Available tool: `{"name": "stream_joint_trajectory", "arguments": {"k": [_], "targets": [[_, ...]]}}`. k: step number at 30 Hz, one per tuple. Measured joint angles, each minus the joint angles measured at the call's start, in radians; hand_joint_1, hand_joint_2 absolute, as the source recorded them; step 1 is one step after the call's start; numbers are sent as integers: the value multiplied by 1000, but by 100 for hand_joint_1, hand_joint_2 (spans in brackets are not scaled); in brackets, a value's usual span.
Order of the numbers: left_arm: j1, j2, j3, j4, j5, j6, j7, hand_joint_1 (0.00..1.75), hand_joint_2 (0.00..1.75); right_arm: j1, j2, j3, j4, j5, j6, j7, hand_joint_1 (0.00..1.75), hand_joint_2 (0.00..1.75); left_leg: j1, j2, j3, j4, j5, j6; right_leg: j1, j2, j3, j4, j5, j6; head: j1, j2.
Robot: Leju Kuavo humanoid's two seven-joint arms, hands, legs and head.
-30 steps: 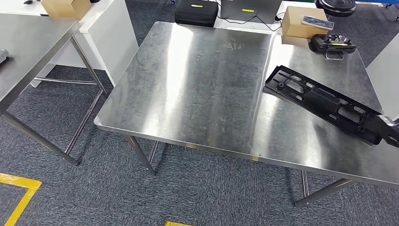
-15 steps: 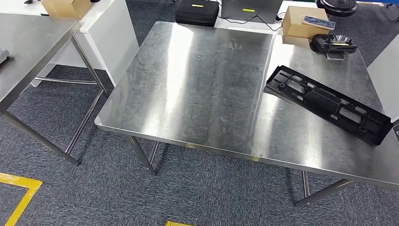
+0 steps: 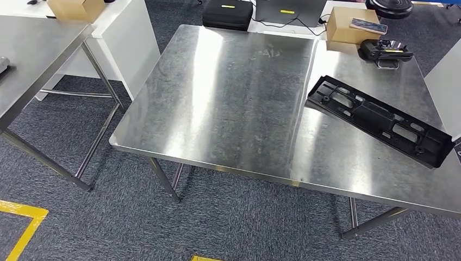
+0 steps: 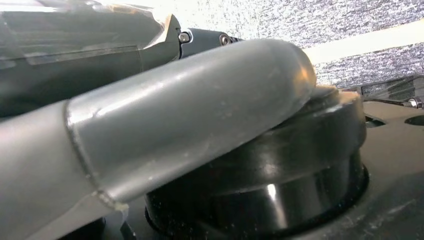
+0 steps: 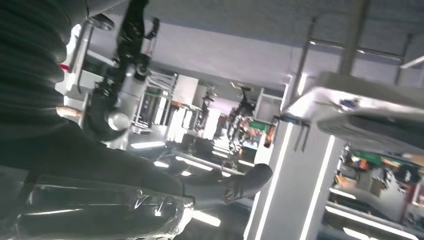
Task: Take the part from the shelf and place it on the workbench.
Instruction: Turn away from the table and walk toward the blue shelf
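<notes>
Head view shows the black part (image 3: 379, 120) lying free on the steel workbench (image 3: 234, 103) close to its right edge, where a bump could push it off; both hands' fingers cannot be judged.

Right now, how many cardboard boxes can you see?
2: one brown cardboard box on the white table at far left, another behind the steel workbench at far right.

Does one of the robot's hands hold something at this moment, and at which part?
No. The black part lies free on the workbench; the right hand holds nothing.
</notes>
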Motion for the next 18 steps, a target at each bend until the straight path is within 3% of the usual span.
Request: {"name": "stream_joint_trajectory", "arguments": {"k": [5, 11, 18], "targets": [[0, -5, 0, 3, -1, 2, -1, 0, 0, 107, 99, -174, -28, 21, -30, -32, 0, 175, 1, 0, 2, 0, -2, -2, 0, 1, 2, 0, -1, 0, -1, 0], [-1, -6, -1, 5, -7, 15, -18, 0, 0, 175, 343, -415, -141, 140, -18, -46, 0, 175, 4, 0, 6, -1, -3, -4, 3, 1, 7, -3, -2, 2, 3, 0], [-1, -5, -1, 5, 10, 46, -29, 0, 0, 160, 578, -607, -186, 125, -39, -78, 0, 175, 4, 3, 8, -1, -3, -5, 4, 2, 8, -3, -3, 2, 4, 0]]}}
